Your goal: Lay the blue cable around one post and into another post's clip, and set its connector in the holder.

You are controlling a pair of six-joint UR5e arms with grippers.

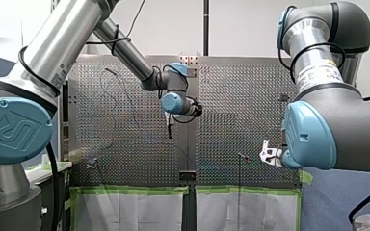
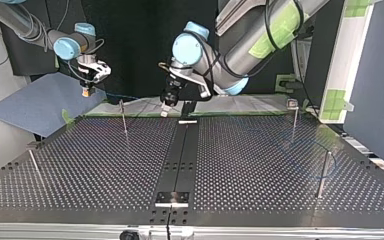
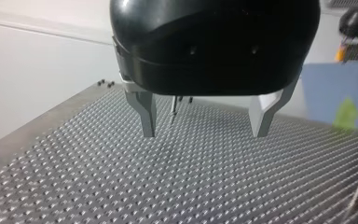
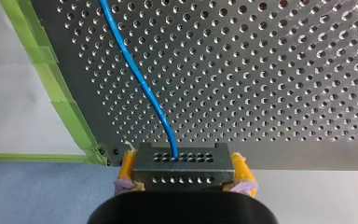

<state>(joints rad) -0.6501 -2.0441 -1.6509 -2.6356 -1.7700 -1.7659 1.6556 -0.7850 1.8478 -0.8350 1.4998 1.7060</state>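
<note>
In the right wrist view my right gripper point(image 4: 182, 164) is shut, its yellow pads point(image 4: 127, 167) clamping a dark connector point(image 4: 182, 169) with rows of holes. The blue cable point(image 4: 135, 79) leaves the connector and runs off over the perforated table point(image 4: 270, 70). In the top view this gripper point(image 2: 87, 89) hangs beyond the table's far left corner, above a blue mat. My left gripper point(image 3: 204, 133) hovers well above the plate, its metal fingers point(image 3: 144, 114) wide apart with nothing between them. It sits near the far middle of the table point(image 2: 166, 110). A thin post point(image 3: 173, 109) stands ahead of it.
Slim posts stand at the top view's far left point(image 2: 124, 120), far right point(image 2: 294, 122), right point(image 2: 322, 175) and near left point(image 2: 35, 165). A small metal bracket point(image 2: 171, 198) sits on the dark middle strip near the front edge. Green tape point(image 4: 51, 79) lines the table's edge.
</note>
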